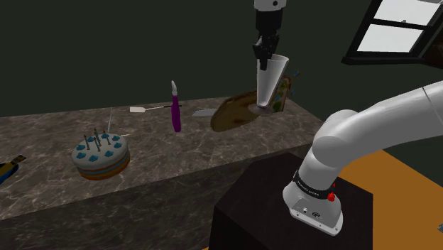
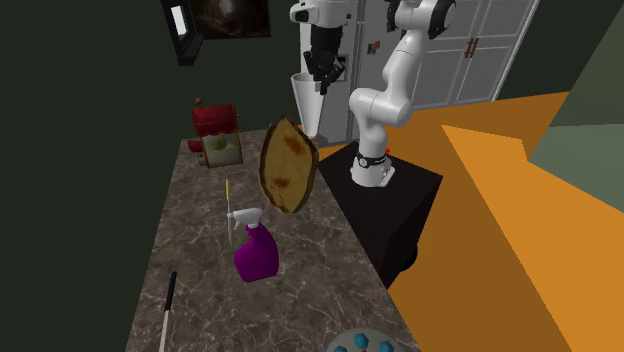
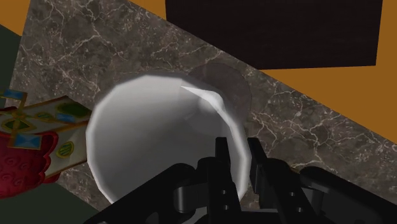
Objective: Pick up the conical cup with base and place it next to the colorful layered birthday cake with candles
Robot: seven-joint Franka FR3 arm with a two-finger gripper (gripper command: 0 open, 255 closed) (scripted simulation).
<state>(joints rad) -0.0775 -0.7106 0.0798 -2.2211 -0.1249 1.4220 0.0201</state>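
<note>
**Carrying the cup over to the cake**

The black two-finger gripper (image 1: pixel 264 58) is clamping the rim of the pale grey, glassy conical cup (image 1: pixel 272 84), which is hanging above the dark marbled counter's (image 1: pixel 213 145) end, well apart from the striped, candle-topped cake (image 1: pixel 101 158). In my judgement, it should be travelling high and upright, clearing the purple spray bottle (image 1: pixel 174 110). The cup is tapering to a small round base.

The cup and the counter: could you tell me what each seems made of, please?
The cup: pale grey, smooth, faintly see-through at its base, perhaps glass or plastic. The counter: dark stone, marble-like, judging by its pale veins.
</note>
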